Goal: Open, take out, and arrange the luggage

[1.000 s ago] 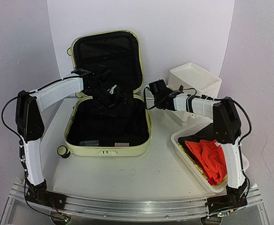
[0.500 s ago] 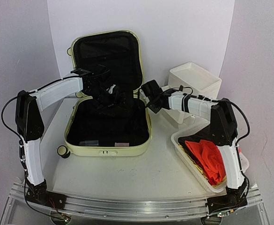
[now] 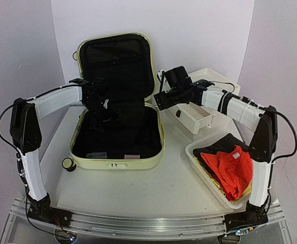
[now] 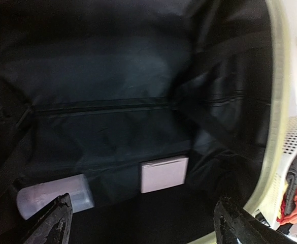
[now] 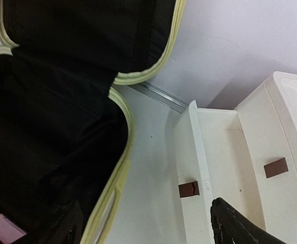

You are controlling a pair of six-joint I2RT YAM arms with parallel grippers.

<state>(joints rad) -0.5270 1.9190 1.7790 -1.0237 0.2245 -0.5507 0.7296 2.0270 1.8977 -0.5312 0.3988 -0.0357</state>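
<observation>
While the luggage (image 3: 117, 163) lies open at the centre left of the overhead view, its pale yellow-green base flat on the table (image 3: 153, 188) and its lid (image 3: 115, 61) upright against the back wall, both arms reach over the scene with nothing in their grasp. The left gripper (image 3: 110, 112) hangs over the rear of the black-lined base. Seen from the left wrist, its fingers (image 4: 54, 223) sit at the bottom corners of the frame, spread wide with nothing between them. In that view a translucent container (image 4: 54, 197) lies on the lining at the lower left, with a pale square packet (image 4: 163, 174) near it on the right. The right gripper (image 3: 161, 100) hovers just right of the luggage, between its rim and the white drawer box (image 3: 214, 81) in the upper right of the overhead view, its jaws likewise apart and empty. The right wrist view shows one drawer (image 5: 229, 152) pulled out and brown tabs on the box fronts. At the lower right of the overhead view, a white mesh basket (image 3: 193, 150) holds an orange garment (image 3: 232, 165) and dark cloth (image 3: 222, 145).
</observation>
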